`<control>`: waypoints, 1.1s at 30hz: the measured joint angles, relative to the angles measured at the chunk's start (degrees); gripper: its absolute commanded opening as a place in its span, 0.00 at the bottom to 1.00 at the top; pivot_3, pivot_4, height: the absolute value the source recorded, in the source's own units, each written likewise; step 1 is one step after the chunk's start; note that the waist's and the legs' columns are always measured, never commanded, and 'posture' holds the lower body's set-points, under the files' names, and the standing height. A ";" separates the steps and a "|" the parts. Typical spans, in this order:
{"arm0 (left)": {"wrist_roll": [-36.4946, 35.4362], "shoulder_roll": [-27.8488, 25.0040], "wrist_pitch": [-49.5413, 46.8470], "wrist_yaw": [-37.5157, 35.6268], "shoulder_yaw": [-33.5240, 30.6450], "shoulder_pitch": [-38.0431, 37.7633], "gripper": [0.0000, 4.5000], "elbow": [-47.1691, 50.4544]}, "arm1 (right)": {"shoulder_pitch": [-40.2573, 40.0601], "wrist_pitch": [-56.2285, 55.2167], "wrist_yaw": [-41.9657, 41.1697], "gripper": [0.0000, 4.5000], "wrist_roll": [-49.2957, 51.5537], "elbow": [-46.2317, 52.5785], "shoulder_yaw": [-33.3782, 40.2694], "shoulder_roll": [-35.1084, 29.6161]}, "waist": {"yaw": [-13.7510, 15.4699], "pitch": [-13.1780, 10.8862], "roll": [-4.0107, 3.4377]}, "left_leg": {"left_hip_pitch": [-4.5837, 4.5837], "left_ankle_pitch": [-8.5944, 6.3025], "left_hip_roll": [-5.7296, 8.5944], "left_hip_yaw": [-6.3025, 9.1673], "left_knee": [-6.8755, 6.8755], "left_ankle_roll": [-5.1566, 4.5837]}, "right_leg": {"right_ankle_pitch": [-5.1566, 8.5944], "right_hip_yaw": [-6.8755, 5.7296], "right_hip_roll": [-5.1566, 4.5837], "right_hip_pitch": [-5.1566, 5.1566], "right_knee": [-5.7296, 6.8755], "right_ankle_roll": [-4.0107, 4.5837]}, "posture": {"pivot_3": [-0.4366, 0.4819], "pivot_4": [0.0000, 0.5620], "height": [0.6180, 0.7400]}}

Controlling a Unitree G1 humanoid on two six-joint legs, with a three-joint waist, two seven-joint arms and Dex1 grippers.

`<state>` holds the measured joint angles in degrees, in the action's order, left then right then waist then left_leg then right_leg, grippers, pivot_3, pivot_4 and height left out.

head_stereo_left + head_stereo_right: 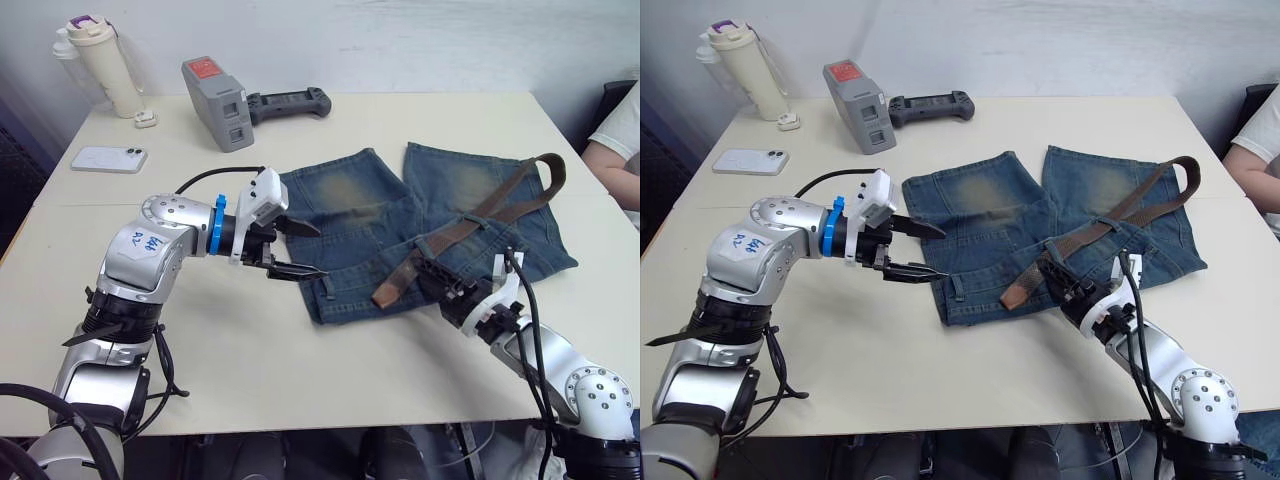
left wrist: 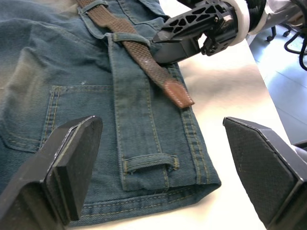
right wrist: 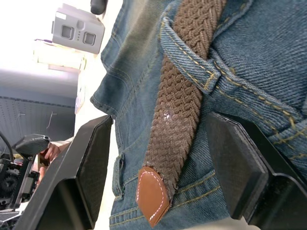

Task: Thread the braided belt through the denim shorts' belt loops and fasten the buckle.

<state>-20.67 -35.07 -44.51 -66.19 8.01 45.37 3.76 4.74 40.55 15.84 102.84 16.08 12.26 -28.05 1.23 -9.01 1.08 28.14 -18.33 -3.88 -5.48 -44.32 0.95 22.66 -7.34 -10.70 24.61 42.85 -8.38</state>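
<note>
Belt (image 3: 180, 110) lying limp, soft; best gripping near leather tip (image 3: 151, 194). Both grippers, left (image 1: 290, 250) and right (image 3: 158, 177), gaping, holding nothing.

The room is bright with soft light from above. The table (image 1: 300, 370) shines pale, with small soft shadows under the arms. In the left wrist view the table glares white. The close black fingers (image 3: 91, 172) look fairly sharp there.
</note>
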 measured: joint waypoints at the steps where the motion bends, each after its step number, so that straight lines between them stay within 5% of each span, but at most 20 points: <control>1: 0.00 0.00 0.03 0.06 0.08 0.00 0.98 0.00 | 0.48 0.15 0.00 0.74 0.00 -0.26 -0.11 0.25 | -0.03 0.00 0.00 | 0.00 0.00 0.00 0.00 0.00 0.00 | 0.00 0.00 0.00 0.00 0.00 0.00 | 0.48 0.27 0.27; 33: -0.42 0.12 1.26 2.27 1.15 -0.42 0.98 0.14 | 3.81 2.31 -7.68 0.74 -6.66 -4.63 0.35 8.29 | -0.91 0.05 -0.04 | -0.01 0.00 -0.01 -0.02 0.02 0.00 | 0.02 0.05 0.01 0.07 0.11 0.03 | 0.48 0.27 0.27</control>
<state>-21.09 -34.95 -43.25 -63.92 9.16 44.95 3.90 8.55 42.86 8.15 96.18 11.45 12.61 -19.76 0.32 -8.96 1.04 28.13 -18.33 -3.90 -5.50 -44.30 0.95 22.68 -7.29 -10.69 24.68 42.97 -8.35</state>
